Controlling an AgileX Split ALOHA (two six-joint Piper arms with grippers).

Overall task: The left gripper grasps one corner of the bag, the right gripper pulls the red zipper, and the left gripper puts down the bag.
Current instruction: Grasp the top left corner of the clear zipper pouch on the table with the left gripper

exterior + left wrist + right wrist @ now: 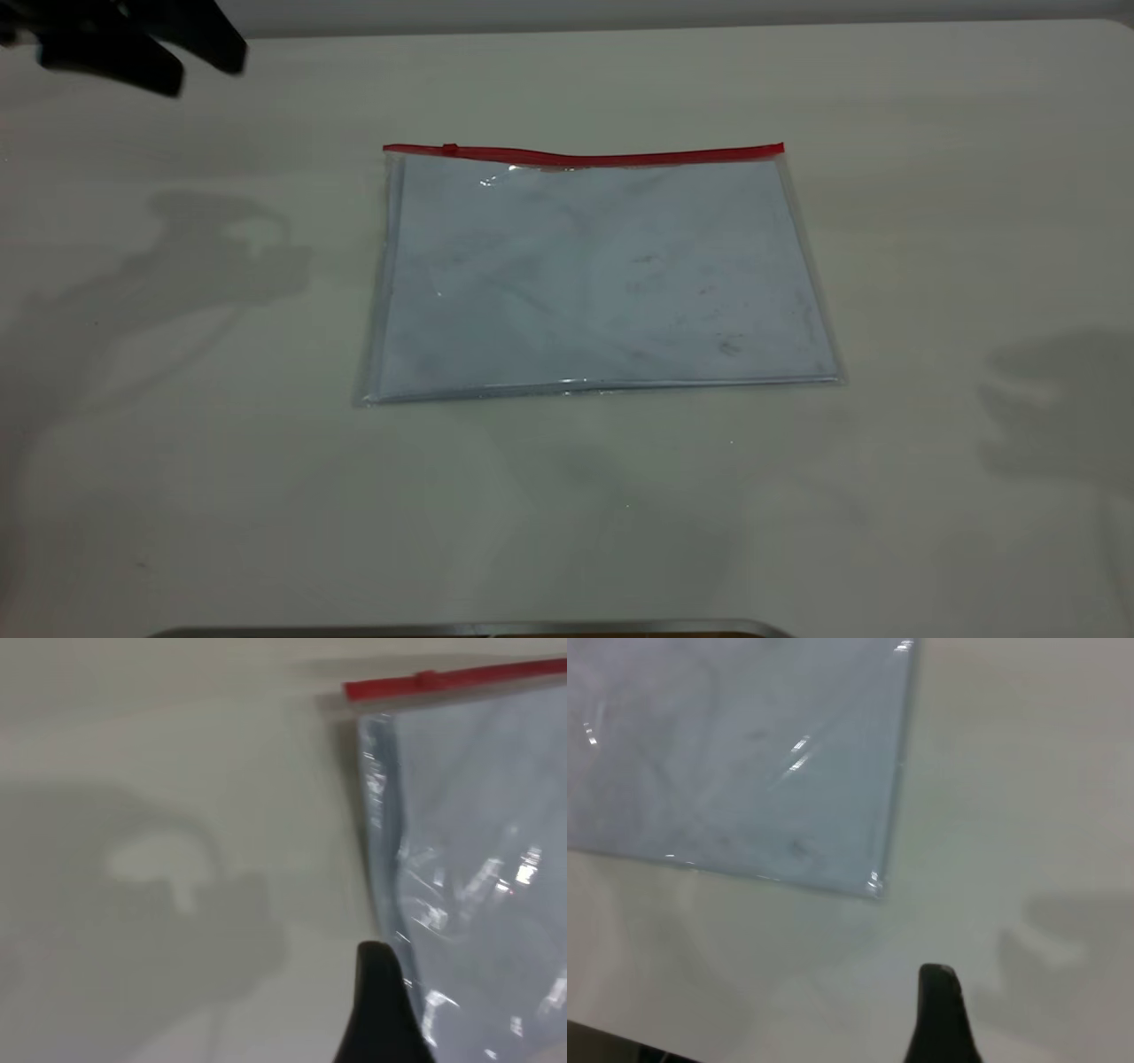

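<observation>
Pale, bare table [177,496] fills every view, nothing else on it but the bag and a metal-rimmed tray at the near edge. Both grippers are open; only one black fingertip [381,1010] is seen in the left wrist view, one more [943,1014] in the right wrist view, neither touching anything. Left gripper [133,44] is seen at the far left edge of the exterior view, raised, well apart from the bag. Right gripper is not seen there, only its shadow at the right. Bag [594,275] lies flat mid-table, paper inside, red zipper [620,158] along its far edge, slider [450,149] near the left end. Step in hand is judged as the left approach to the red-edged left corner [390,152]. Corner should be taken at the very edge, clear of the slider, low and flat so plastic is pinched, not pushed. Thin film on a smooth top may slide; a slight lift is needed before the zipper is pulled.
</observation>
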